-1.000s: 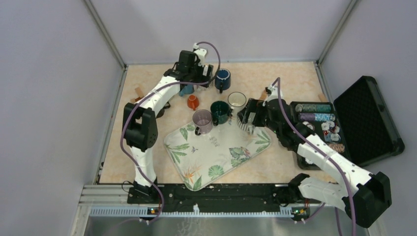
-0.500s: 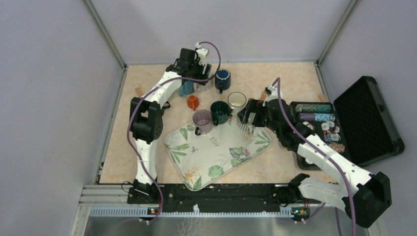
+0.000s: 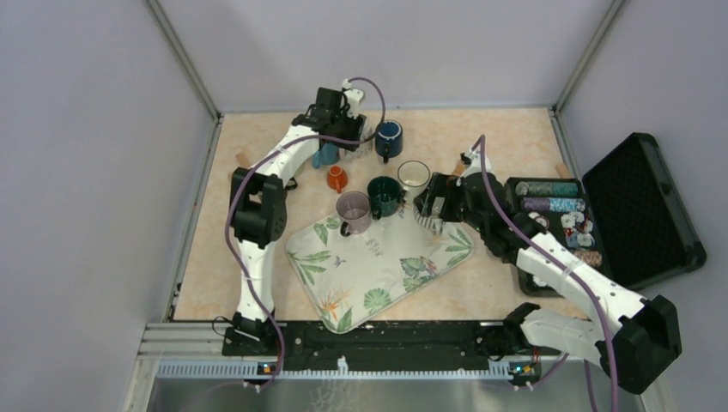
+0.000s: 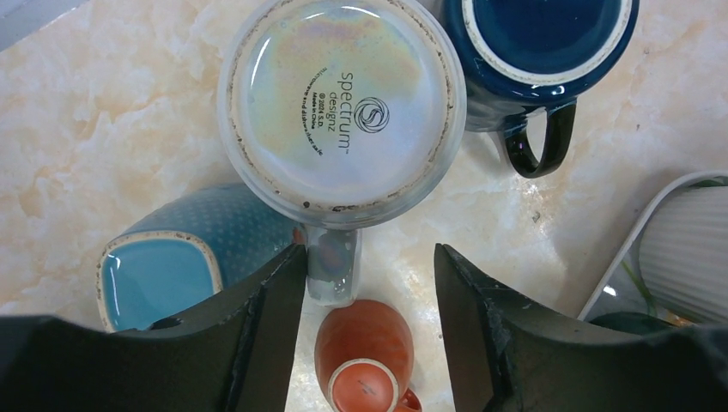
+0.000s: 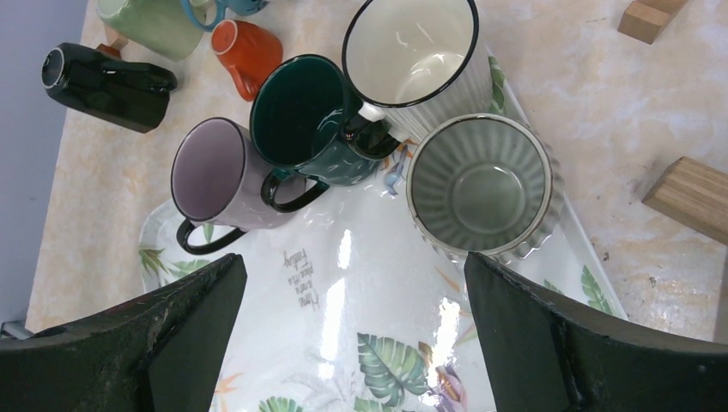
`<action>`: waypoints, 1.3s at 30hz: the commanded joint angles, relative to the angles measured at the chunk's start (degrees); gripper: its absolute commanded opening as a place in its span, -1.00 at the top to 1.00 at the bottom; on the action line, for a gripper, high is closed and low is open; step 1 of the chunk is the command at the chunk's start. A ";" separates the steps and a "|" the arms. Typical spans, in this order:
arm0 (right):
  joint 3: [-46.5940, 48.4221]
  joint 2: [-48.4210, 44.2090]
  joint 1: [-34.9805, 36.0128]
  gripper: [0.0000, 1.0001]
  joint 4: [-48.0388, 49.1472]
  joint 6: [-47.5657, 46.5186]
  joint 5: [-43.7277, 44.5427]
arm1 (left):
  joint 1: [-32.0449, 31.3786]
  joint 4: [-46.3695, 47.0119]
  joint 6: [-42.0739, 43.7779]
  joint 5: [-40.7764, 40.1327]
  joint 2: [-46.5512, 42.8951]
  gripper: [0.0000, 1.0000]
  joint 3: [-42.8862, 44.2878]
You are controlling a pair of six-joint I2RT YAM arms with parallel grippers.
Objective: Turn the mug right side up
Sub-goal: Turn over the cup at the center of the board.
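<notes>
The mug (image 4: pixel 342 112) stood upside down at the far side of the table (image 4: pixel 103 112), just left of a dark blue mug (image 4: pixel 541 43). Its pearly base read "spectrum designz" beside a swirl logo, and the smaller print next to that was too fine to make out. The left gripper (image 4: pixel 369 253) hung over it, jaws apart, with the mug's handle between them and hard by one finger; whether they touched I couldn't tell. From overhead the arm hid part of the mug. The right gripper (image 5: pixel 352 262) gaped wide above the tray (image 5: pixel 343 343), whose cursive lettering was unreadable.
</notes>
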 commanded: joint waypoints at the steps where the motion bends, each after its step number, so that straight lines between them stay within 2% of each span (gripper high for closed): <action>1: 2.70 0.35 -0.42 -0.97 0.87 -0.39 0.30 | 0.15 0.29 -0.17 0.89 1.47 -0.24 2.49; 7: 2.35 0.49 -0.42 -0.97 1.09 -0.21 0.20 | 0.03 0.38 -2.21 2.30 1.55 -0.11 2.73; 10: 2.13 0.45 -0.44 -0.97 1.19 -0.12 0.20 | -0.18 0.72 -3.12 3.06 1.55 -0.10 2.86; 24: 1.64 0.21 -0.42 -0.97 0.98 0.06 0.23 | -1.19 -2.88 -5.10 -4.26 4.73 -0.05 7.51; 39: 1.28 0.24 -0.44 -0.97 1.09 0.14 0.56 | -1.28 -4.33 -4.75 -6.17 7.33 0.08 10.86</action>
